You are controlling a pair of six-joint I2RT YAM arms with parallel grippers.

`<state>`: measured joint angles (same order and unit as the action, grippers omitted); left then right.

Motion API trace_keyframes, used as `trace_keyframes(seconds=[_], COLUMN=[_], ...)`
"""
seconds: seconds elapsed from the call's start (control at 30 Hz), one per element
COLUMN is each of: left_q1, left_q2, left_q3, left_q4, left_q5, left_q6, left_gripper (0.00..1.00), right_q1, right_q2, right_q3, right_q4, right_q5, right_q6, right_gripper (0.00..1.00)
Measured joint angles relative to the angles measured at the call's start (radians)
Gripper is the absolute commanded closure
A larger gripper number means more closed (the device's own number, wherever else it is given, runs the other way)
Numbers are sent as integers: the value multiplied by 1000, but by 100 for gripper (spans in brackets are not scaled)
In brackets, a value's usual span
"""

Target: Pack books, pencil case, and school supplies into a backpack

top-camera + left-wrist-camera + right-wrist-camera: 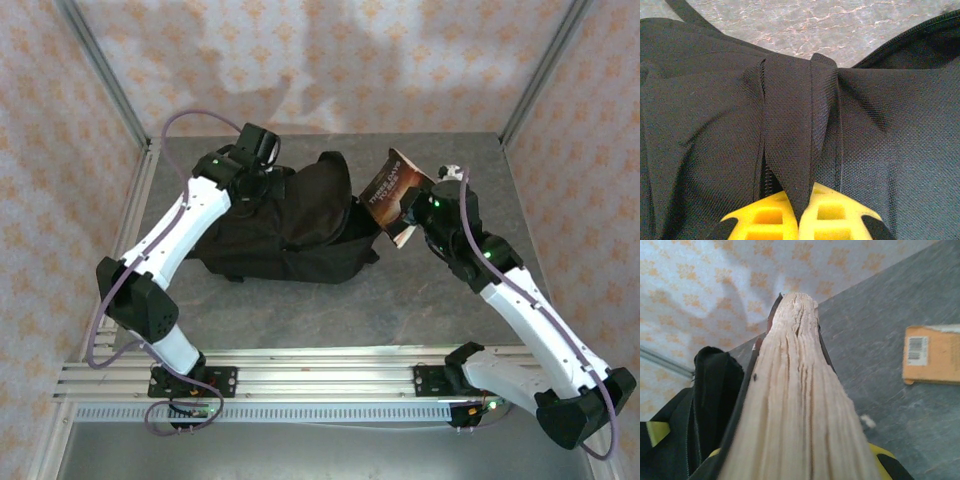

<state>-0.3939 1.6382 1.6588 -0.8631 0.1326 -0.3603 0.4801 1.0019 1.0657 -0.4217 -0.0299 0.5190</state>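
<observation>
Yellow-tipped left claw (799, 220) pinched on backpack (890, 150) fold; right claw (408, 226) clamped on dark paperback (397, 185)

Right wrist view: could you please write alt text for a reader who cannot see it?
A paperback, its cream page edges facing the camera, is gripped by the right end effector. The black backpack sits at lower left, and an orange booklet lies flat on the grey table at right, before a patterned wall.

There's the soft black fabric backpack (300, 235), slumped, one fold pinched in the left gripper (799, 220). Up in the right gripper (410, 225) tilts the dark reddish paperback with white title (393, 188). A thin orange booklet (932, 354) lies flat, off to those jaws' right.
</observation>
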Motion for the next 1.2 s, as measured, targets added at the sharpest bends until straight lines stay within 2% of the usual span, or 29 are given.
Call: trace_keyframes(seconds=[0.3,0.37,0.4,0.47,0.63,0.77,0.87,1.07,1.2], left_q1=[31,32,32,31,16,-12,-82,-257,-287], left_q2=[-9,-9,-8,-8,-18,-51,-37,107,195], left_q3=[-50,-50,-49,-29,30,47,114,323,361], left_q4=[77,79,78,70,64,60,54,32,-7], left_q5=[167,190,205,216,167,145,146,141,117], left_q6=[-8,-10,-9,-8,-11,-36,-42,-31,-31], left_gripper=[99,78,70,62,50,34,31,29,31], right_q1=[-69,-71,-71,-71,-73,-73,-73,-74,-74], right_q2=[165,201,218,234,237,237,237,237,237], right_q3=[-6,-10,-18,-37,-65,-68,-76,-77,-77], right_q4=[82,130,165,205,242,268,290,296,296], right_q5=[-406,-485,-524,-569,-624,-642,-652,-659,-668], right_q6=[166,209,232,267,317,332,341,346,346], right_gripper=[100,100,100,100,100,100,100,100,100])
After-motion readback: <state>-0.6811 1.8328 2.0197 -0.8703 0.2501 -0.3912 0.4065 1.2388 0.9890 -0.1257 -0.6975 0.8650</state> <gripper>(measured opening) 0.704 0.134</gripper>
